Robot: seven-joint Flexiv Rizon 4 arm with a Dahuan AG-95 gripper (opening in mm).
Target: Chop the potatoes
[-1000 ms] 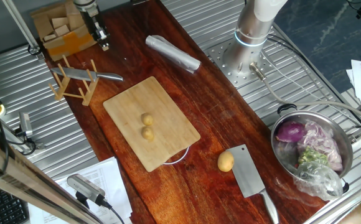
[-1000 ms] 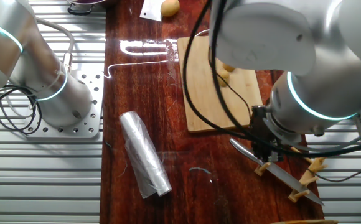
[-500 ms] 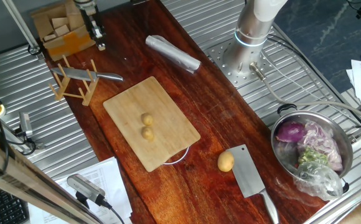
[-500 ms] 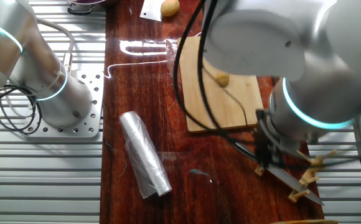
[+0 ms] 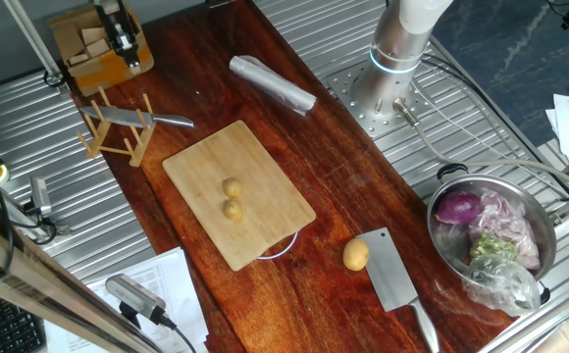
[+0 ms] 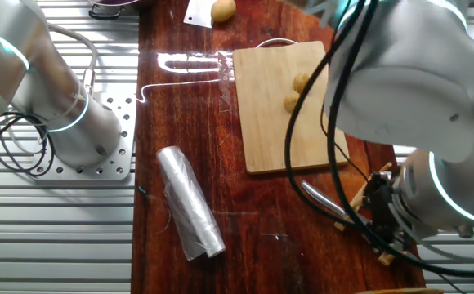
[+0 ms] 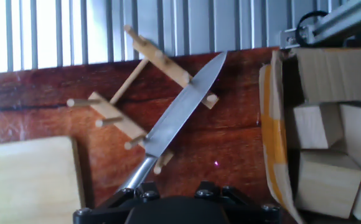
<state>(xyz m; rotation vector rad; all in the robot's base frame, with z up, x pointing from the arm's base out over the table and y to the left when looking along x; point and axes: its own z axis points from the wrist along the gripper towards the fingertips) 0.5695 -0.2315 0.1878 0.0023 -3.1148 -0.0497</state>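
The two small yellow-tan potatoes (image 5: 232,198) lie side by side in the middle of the wooden cutting board (image 5: 191,162). They also show in the other fixed view (image 6: 297,91), on the board (image 6: 266,122). My gripper (image 5: 126,54) hangs at the far left back, over the knife rack, well away from the potatoes. Its fingers are too small and dark to read. In the hand view only its black housing shows at the bottom edge. A slim knife (image 7: 180,115) lies across a wooden rack (image 7: 109,112) below the hand, and it also shows in both fixed views (image 5: 152,120).
A cleaver (image 5: 392,277) and a larger golden-brown potato (image 5: 356,255) lie at the front right. A steel bowl (image 5: 441,211) holds a purple onion (image 5: 457,208). A foil roll (image 5: 273,83) lies at the back. The box holds wooden blocks (image 7: 330,149).
My gripper has moved left and back, from beside the knife rack to over it. The potatoes, knife and cleaver have not moved.
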